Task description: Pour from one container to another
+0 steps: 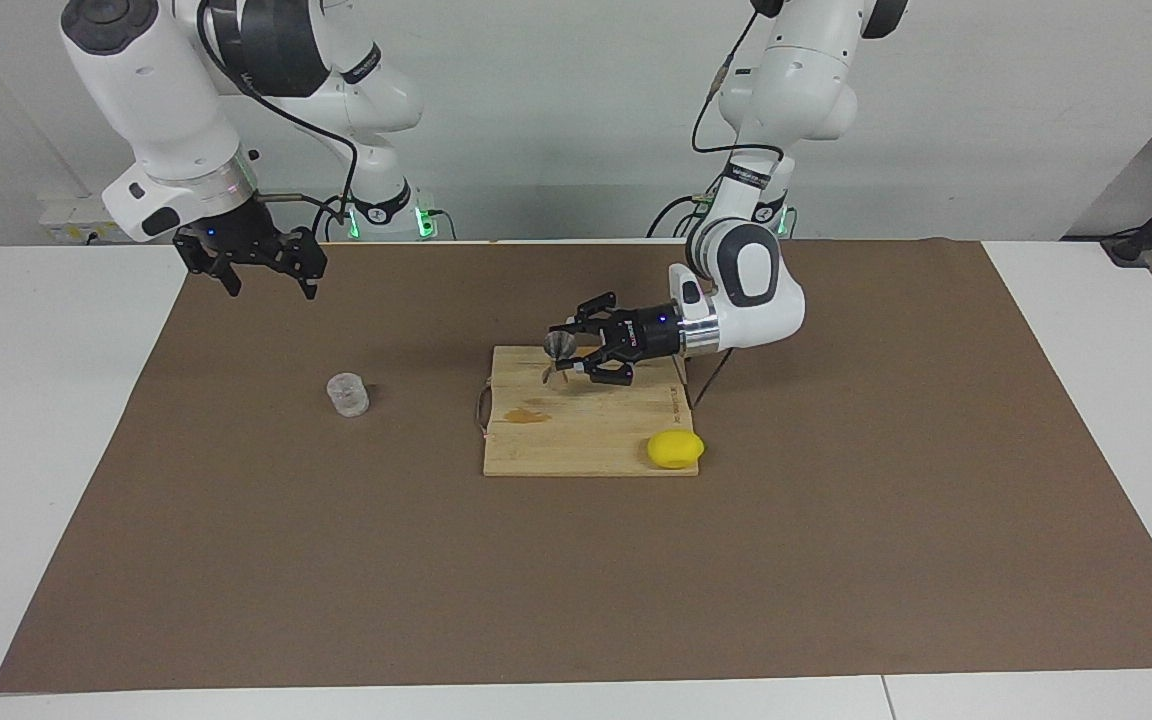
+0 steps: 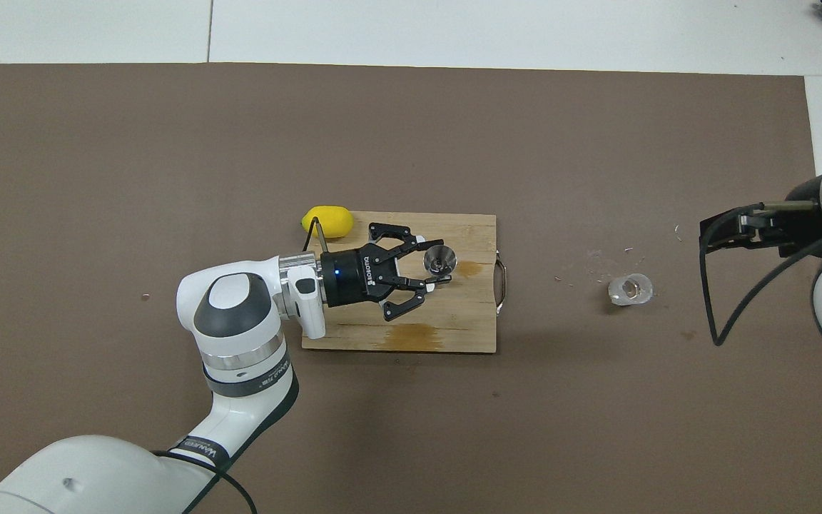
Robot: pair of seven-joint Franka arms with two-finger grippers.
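At the right arm's end of the tabletop [image 1: 66,420], the right gripper [image 1: 258,262] hangs in the air with its fingers spread wide and nothing between them; this arm waits, parked above the brown mat [image 1: 836,520] on the side of the glass tumbler [image 1: 348,394] away from the cutting board. The tumbler stands upright on the mat, untouched and well apart from the cutting board [image 1: 576,435], presumably left there so the right arm can pick it up for the pour.

Toward the middle, the left gripper [image 1: 564,352] reaches in sideways over the cutting board, its fingers pinched on the metal jigger [image 1: 560,345]. The jigger is held upright in the air above the board, one open cone facing up in the overhead view, which suits a vessel meant to receive liquid. It looks to be on its way to a spot closer to the tumbler, so the pour can happen within both arms' reach.

At the board's corner toward the left arm's end, farthest from the robots, a lemon [image 1: 675,449] lies clear of the action.
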